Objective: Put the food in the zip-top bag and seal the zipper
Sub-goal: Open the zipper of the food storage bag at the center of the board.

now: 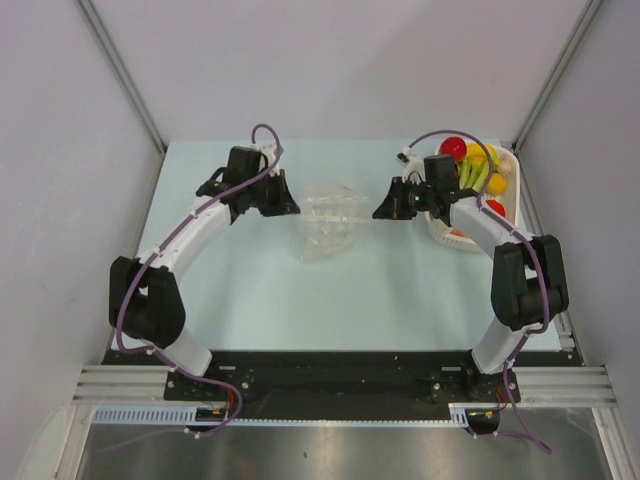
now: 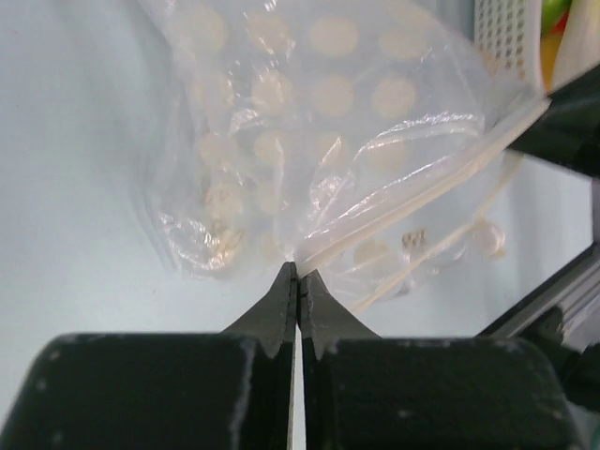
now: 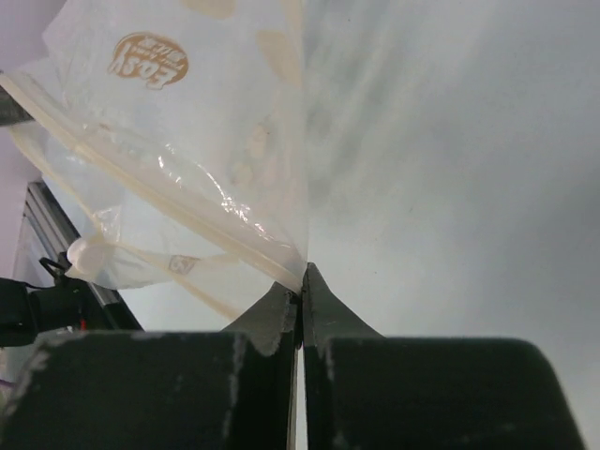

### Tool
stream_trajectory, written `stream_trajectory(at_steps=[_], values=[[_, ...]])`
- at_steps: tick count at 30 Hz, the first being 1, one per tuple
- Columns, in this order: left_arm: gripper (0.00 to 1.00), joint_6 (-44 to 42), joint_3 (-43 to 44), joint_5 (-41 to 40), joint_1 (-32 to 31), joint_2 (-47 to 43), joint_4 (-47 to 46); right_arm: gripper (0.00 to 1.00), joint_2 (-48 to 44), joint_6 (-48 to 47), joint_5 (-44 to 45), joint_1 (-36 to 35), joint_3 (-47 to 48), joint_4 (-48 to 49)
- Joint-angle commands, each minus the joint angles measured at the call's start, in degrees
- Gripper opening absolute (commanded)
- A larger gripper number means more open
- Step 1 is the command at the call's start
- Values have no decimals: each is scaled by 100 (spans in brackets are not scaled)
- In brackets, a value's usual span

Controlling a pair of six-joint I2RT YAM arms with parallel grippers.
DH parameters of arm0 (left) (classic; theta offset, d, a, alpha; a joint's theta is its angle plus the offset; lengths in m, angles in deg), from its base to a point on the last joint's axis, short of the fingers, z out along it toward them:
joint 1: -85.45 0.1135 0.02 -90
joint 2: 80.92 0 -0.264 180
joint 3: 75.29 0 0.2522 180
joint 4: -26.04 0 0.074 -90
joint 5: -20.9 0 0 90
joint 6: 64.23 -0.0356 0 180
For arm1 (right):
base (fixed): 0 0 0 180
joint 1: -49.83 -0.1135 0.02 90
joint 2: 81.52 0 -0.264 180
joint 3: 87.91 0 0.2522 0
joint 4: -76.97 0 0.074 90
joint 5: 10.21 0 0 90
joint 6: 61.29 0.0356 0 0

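Note:
The clear dotted zip-top bag (image 1: pixel 325 225) hangs crumpled between my two grippers over the table's middle. My left gripper (image 1: pixel 295 208) is shut on the bag's left edge; in the left wrist view its tips (image 2: pixel 298 274) pinch the end of the whitish zipper (image 2: pixel 422 187). My right gripper (image 1: pixel 379 211) is shut on the opposite edge; in the right wrist view its tips (image 3: pixel 302 283) pinch the bag (image 3: pixel 187 122) at the zipper (image 3: pixel 169 178). The food (image 1: pixel 476 165), red, orange, yellow and green toy pieces, lies in the white basket. I see no food inside the bag.
The white perforated basket (image 1: pixel 512 200) stands at the back right, just behind my right arm; its wall also shows in the left wrist view (image 2: pixel 511 37). Grey walls with metal posts enclose the pale table (image 1: pixel 250 300).

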Motion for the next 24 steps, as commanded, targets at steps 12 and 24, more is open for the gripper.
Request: stream_trajectory(at_steps=[12, 24], values=[[0, -320, 396, 697, -127, 220, 505, 35, 747, -1491, -359, -90, 1656, -1431], [0, 172, 836, 908, -267, 924, 435, 70, 537, -1466, -360, 1026, 2553, -1739]])
